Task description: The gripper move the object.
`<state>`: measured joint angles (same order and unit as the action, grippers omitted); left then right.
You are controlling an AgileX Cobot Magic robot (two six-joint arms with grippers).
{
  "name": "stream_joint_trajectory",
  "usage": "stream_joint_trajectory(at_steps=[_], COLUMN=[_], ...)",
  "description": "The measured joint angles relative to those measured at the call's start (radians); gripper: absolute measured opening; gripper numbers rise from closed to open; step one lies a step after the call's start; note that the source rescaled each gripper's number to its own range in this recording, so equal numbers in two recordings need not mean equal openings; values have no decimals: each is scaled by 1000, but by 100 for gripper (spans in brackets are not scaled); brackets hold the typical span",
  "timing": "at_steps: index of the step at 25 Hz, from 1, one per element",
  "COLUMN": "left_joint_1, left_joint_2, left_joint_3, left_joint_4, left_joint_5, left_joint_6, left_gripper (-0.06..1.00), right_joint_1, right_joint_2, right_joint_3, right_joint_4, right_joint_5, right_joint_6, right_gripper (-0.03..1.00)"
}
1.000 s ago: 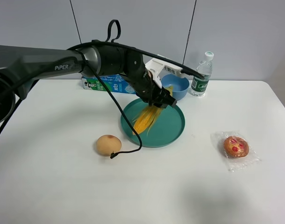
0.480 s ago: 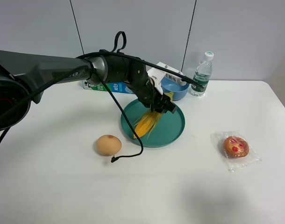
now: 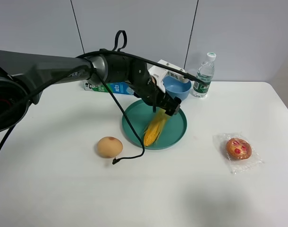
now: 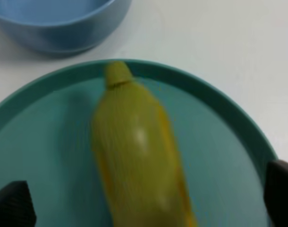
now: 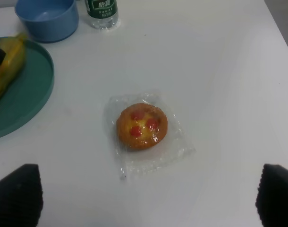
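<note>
The ear of corn (image 3: 154, 128) lies on the teal plate (image 3: 179, 132), kernel end toward the front, husk end toward the back. My left gripper (image 3: 165, 106) hangs over the husk end. In the left wrist view its dark fingertips (image 4: 12, 203) stand wide apart on either side of the corn (image 4: 139, 156) and do not touch it, so the gripper (image 4: 146, 201) is open. My right gripper (image 5: 146, 203) is open and empty, above the table near a wrapped pastry (image 5: 141, 125). The corn (image 5: 7, 64) and plate (image 5: 26, 109) also show in the right wrist view.
A tan egg-like ball (image 3: 109, 147) sits left of the plate, with a loose black cable end (image 3: 118, 160) beside it. A blue bowl (image 3: 179, 87), a water bottle (image 3: 203, 74) and a long blue-and-green box stand behind the plate. The wrapped pastry (image 3: 238, 148) lies at right.
The left gripper has let go of the corn and opened. The corn, held tilted before, now lies flat on the plate, shifted slightly right.
</note>
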<state>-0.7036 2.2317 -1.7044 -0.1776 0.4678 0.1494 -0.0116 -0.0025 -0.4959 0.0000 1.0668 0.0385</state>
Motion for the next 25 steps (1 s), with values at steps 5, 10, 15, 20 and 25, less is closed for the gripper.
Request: stream_joint_trajectory(at_steps=[5, 10, 15, 20, 25], left_joint_1=[24, 143, 301, 441, 528], left_joint_2=[-116, -219, -272, -281, -304], left_joint_3=[0, -1, -1, -1, 7], left_joint_4=[112, 170, 178, 186, 191], left_joint_5=[70, 101, 124, 146, 205], left_joint_6=[0, 0, -1, -1, -1], left_gripper=[99, 99, 99, 99, 99], right_joint_1=[0, 0, 0, 0, 0], right_joint_2=[0, 0, 0, 0, 0], right_joint_3=[0, 0, 0, 0, 0], right_joint_4=[0, 0, 0, 0, 0], right_joint_5=[0, 0, 0, 0, 0], right_joint_6=[0, 0, 0, 0, 0], right_gripper=[100, 100, 100, 100, 100])
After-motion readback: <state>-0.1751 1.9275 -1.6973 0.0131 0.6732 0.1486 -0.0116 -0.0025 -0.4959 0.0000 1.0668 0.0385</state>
